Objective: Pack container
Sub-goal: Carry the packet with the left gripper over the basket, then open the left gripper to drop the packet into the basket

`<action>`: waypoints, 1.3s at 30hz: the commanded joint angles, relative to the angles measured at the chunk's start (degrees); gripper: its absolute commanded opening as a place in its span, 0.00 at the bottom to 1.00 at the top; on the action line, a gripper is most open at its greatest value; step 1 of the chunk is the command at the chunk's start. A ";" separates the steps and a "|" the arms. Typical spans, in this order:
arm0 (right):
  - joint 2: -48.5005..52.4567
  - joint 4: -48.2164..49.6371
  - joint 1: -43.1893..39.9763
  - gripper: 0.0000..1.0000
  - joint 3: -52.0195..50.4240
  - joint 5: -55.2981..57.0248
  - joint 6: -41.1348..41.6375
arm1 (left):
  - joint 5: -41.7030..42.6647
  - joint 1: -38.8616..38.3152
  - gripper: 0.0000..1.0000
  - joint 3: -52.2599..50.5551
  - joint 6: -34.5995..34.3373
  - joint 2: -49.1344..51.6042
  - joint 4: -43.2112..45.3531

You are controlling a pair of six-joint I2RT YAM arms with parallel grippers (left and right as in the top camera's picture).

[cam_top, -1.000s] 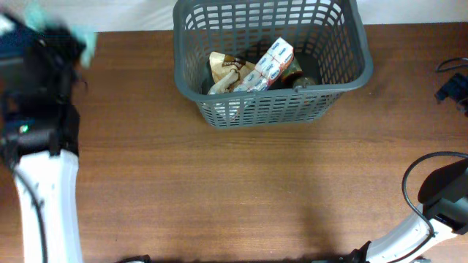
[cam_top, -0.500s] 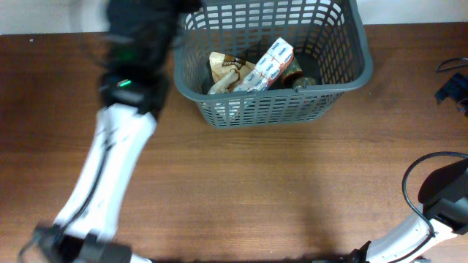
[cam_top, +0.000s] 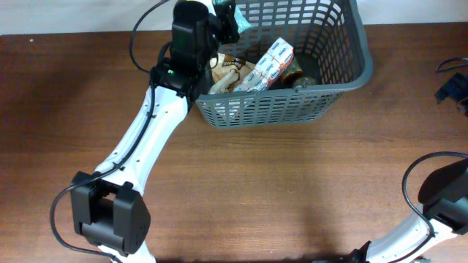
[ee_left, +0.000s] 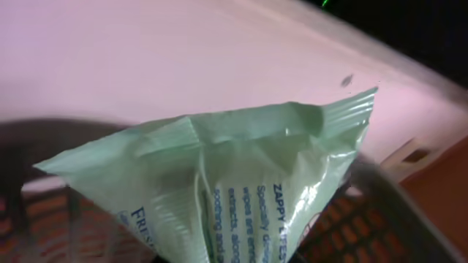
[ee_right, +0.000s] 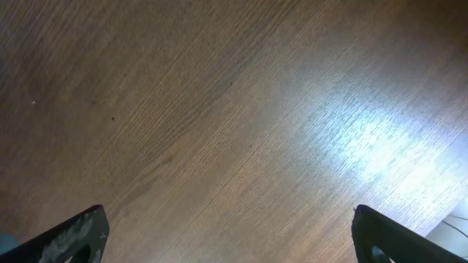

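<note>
The dark grey basket stands at the back middle of the table. It holds a brown snack bag, a white and blue box and a dark item. My left gripper is over the basket's back left corner, shut on a light green wipes packet. The packet fills the left wrist view, with the basket's lattice below it. My right gripper is open and empty over bare wood.
The left arm stretches from the front left across the table to the basket. The right arm's base and cable sit at the front right. My right gripper's black tip shows at the right edge.
My left arm has swung from the far left of the table to the basket's back left corner, carrying the green packet. The right arm has not moved.
</note>
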 commanded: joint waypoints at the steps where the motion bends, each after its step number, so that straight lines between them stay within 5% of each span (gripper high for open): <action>1: -0.57 0.15 -0.22 0.99 -0.24 -0.11 -0.35 | -1.09 0.11 0.02 0.81 2.14 2.23 -2.36; 8: -0.57 0.15 -0.22 0.99 -0.24 -0.11 -0.35 | -1.09 0.11 0.02 0.81 2.16 3.65 -5.60; 15: -0.57 0.15 -0.22 0.99 -0.24 -0.11 -0.35 | -1.11 0.11 0.20 0.81 2.14 3.69 -5.97; 20: -0.57 0.15 -0.22 0.99 -0.24 -0.11 -0.35 | -1.07 0.22 0.65 1.14 2.14 3.67 -5.88; 25: -0.57 0.15 -0.22 0.99 -0.24 -0.11 -0.35 | -0.85 1.31 0.84 3.48 2.14 2.78 -6.21; 33: -0.57 0.15 -0.22 0.99 -0.24 -0.11 -0.35 | -0.87 4.92 1.00 7.34 2.36 -6.12 -13.75; 39: -0.57 0.15 -0.22 0.99 -0.24 -0.11 -0.35 | -0.92 10.10 0.99 7.34 2.38 -17.53 -26.88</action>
